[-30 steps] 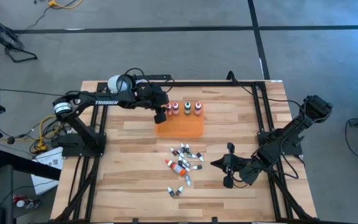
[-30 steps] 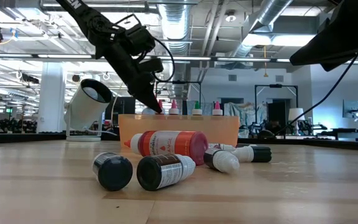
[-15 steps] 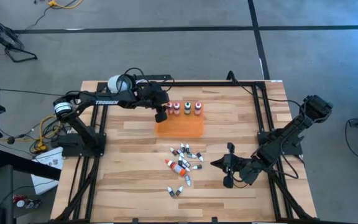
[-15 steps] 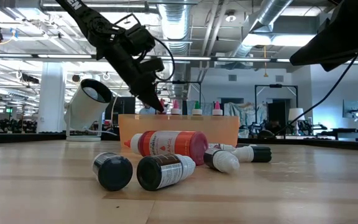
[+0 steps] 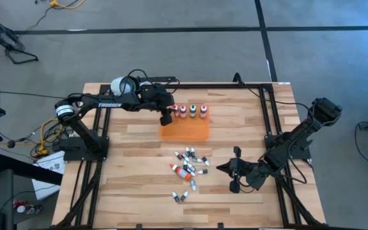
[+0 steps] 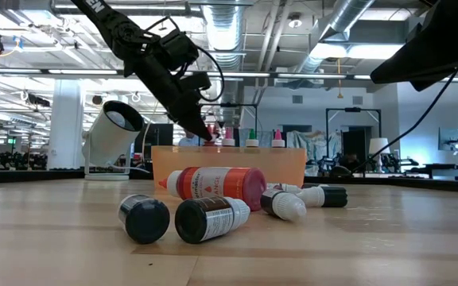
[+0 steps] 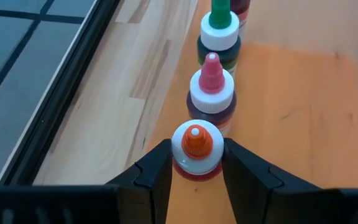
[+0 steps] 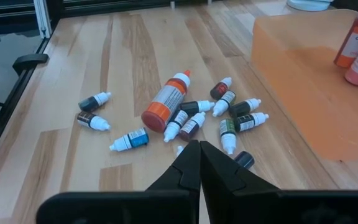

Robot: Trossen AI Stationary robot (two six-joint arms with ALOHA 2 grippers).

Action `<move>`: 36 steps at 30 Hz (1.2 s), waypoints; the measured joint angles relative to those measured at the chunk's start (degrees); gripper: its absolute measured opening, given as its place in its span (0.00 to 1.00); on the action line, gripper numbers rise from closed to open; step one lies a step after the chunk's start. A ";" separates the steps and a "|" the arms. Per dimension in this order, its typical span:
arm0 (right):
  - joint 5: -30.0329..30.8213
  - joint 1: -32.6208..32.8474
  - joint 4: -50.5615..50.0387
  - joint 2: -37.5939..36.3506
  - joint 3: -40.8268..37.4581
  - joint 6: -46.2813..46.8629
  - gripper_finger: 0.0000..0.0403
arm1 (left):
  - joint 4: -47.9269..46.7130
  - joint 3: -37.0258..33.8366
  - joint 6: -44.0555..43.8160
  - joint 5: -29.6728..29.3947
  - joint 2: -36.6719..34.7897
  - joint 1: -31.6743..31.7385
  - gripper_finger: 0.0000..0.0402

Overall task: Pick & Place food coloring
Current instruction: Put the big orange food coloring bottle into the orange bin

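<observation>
An orange tray point(image 5: 187, 132) lies at the table's far middle. Four white-capped food coloring bottles point(image 5: 193, 110) stand in a row along its far edge. My left gripper point(image 5: 166, 117) is at the row's left end, shut on a red bottle with a white cap and orange tip point(image 7: 194, 144). Several small vials and one larger orange bottle point(image 5: 185, 171) lie loose on the wood nearer the front. My right gripper point(image 5: 234, 172) hovers shut to the right of that pile, holding nothing. My left gripper pinches the red bottle between its two fingers point(image 7: 156, 174), one on each side just below the white cap point(image 7: 194, 163). The fingers slant down from the table's left. The bottle stands upright over the tray's far left corner; I cannot tell whether its base touches the tray.
A white round object point(image 5: 121, 85) stands at the far left edge behind my left arm. Black frame rails point(image 5: 270, 115) run along the table's sides. Bare wood lies left of the loose pile and along the near edge.
</observation>
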 joint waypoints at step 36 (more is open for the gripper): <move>0.02 0.00 -1.66 0.02 -0.07 0.42 0.00 | 1.66 3.58 0.24 1.84 6.49 -0.13 0.30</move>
